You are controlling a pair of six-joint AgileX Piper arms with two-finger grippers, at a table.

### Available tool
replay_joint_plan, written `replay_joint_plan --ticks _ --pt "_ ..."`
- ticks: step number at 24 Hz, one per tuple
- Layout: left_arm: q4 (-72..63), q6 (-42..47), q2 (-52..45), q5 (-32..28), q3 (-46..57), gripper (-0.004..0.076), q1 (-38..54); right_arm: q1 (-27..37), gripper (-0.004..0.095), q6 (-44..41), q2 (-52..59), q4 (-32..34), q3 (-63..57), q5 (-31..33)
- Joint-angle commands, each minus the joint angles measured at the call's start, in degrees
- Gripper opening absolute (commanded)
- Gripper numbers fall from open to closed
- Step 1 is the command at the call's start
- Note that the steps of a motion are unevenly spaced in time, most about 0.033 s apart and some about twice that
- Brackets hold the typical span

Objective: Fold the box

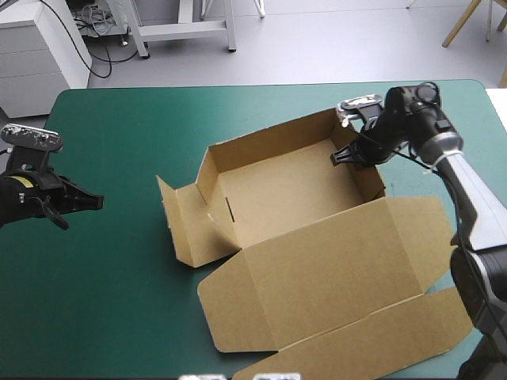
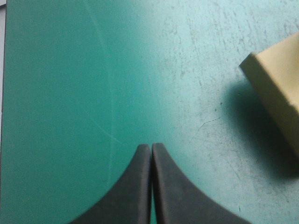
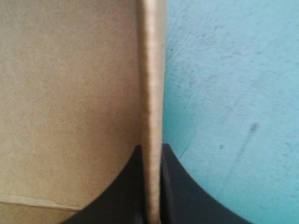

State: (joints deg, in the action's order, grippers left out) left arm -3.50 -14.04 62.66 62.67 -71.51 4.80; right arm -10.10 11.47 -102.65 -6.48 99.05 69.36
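The box sits right of the table's middle, lid toward the near edge; right gripper on its right wall, left gripper by the left edge.

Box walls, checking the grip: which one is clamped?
The right wall: the right gripper pinches its rim; the others stand untouched.

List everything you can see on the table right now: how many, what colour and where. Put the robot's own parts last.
box: one, brown, middle to right of the table; tray walls raised, lid flat toward the near edge, left-end flaps not tucked.
table cover: one, teal-green, under everything.
left gripper: one, black, shut on nothing, over bare cover left of the box, apart from it.
right gripper: one, black, shut on the box, clamped on its right wall.
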Motion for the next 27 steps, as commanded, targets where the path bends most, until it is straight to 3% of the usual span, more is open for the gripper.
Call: replay_joint_plan --ticks 1,8,12,18,21,23,27 --pt "1.23 0.69 1.09 -1.19 -1.14 -0.0008 0.03 3.15 -0.0019 2.28 7.89 -2.37 2.17 -0.36" --pt "-0.97 0.69 6.77 -1.29 -0.88 0.0004 0.03 12.17 -0.0020 6.46 17.60 -8.61 2.04 -0.36" --pt "-4.92 -0.49 8.34 -5.98 2.18 0.0017 0.03 16.06 -0.0020 7.38 20.65 -12.76 2.04 -0.36" --pt "-16.55 -9.38 12.19 -13.59 12.97 0.0017 1.29 17.21 -0.0020 9.88 23.20 -18.26 -0.40 -0.36" --pt "-42.61 -28.27 15.56 -11.92 18.73 0.0017 8.97 17.21 -0.0020 9.88 23.44 -19.07 -2.28 -0.36" --pt "-56.99 -40.42 17.93 -3.73 20.87 0.0015 13.73 17.21 -0.0020 9.88 23.44 -19.64 -2.47 -0.36" --pt "-70.22 -48.59 20.27 1.91 22.73 0.0015 14.62 17.21 -0.0020 10.70 23.44 -21.78 -2.47 -0.36"
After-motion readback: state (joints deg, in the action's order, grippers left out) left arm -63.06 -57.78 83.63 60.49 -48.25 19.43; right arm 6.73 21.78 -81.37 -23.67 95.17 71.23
